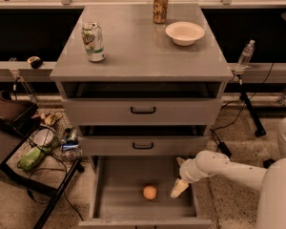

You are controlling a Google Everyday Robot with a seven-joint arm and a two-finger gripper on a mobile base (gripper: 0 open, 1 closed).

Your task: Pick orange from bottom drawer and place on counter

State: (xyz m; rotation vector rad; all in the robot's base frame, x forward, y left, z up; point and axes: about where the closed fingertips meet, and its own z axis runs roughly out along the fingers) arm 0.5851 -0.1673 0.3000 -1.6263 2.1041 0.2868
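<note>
We find the orange (149,192) resting on the grey floor of the bottom drawer (117,194), which stands pulled out. The fruit lies near the drawer's middle, towards the front.

The gripper (179,187) is over the drawer's right part, beside the orange on its right and apart from it. It points downward from the white arm (229,168), which reaches in from the right. It holds nothing and touches no object that we can see. It is fully open.

Above, the middle drawer (143,145) and top drawer (143,110) sit slightly out. The counter (143,56) carries a green-and-white can (93,42) at left, a tan-and-orange can (160,7) at the back and a white bowl (184,33) just beside it.
</note>
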